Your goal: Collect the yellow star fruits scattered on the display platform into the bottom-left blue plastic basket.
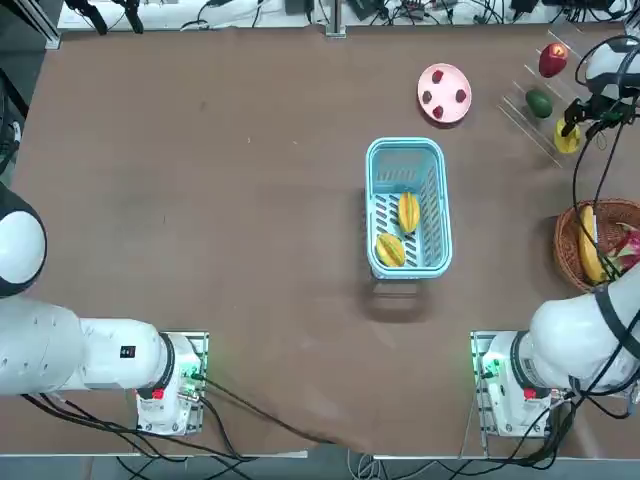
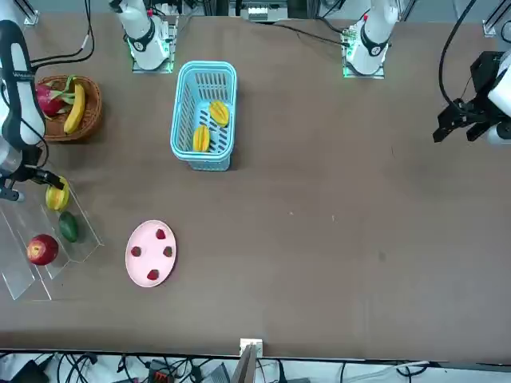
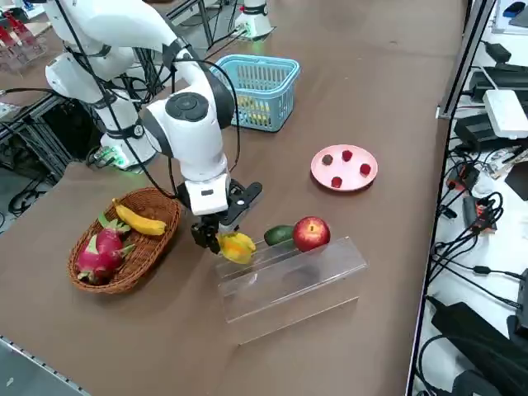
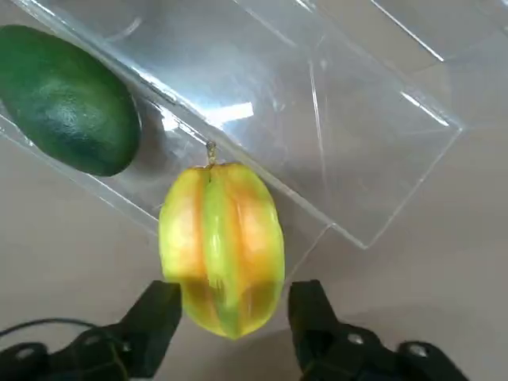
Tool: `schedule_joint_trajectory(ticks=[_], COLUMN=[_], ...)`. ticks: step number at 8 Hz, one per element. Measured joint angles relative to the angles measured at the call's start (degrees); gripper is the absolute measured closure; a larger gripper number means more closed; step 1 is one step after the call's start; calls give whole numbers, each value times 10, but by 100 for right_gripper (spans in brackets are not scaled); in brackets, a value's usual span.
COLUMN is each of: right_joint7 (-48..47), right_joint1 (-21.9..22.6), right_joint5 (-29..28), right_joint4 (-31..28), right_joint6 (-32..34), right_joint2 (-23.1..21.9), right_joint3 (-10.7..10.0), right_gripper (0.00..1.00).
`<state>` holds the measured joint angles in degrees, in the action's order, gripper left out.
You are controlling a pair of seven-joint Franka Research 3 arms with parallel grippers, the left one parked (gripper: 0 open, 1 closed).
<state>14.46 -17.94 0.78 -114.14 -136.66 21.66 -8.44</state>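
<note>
One yellow star fruit [image 4: 222,246] sits at the end of the clear display platform [image 3: 289,280], beside a green fruit. My right gripper [image 4: 236,298] is shut on this star fruit, one finger pressed against each side of its lower end. From overhead, the gripper [image 1: 572,125] and this star fruit [image 1: 567,138] are at the far right of the table. Two more star fruits [image 1: 408,212] [image 1: 390,249] lie inside the blue plastic basket [image 1: 408,150] at the table's middle.
A green fruit [image 1: 539,102] and a red apple [image 1: 552,60] rest on the rack. A pink plate [image 1: 444,92] with small red pieces lies left of it. A brown woven basket [image 1: 570,250] with a banana and dragon fruit stands by the right arm.
</note>
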Motion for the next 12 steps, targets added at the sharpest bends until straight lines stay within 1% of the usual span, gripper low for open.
schedule_joint_trajectory(ticks=[2,3,7,8,9,10,11,12], right_joint7=[0,0,0,0,-6,-26,-65,-122], right_joint1=[0,0,0,1,1,2,10,33], right_joint5=[-2,-3,-4,-4,-6,-11,-18,-21], right_joint4=[1,1,4,19,49,78,96,102], right_joint6=[0,0,8,37,98,166,227,281], right_joint2=[0,-1,-3,-5,-10,-23,-46,-76], right_joint3=[0,2,4,5,8,17,34,51], right_gripper=[62,81,82,82,82,82,82,82])
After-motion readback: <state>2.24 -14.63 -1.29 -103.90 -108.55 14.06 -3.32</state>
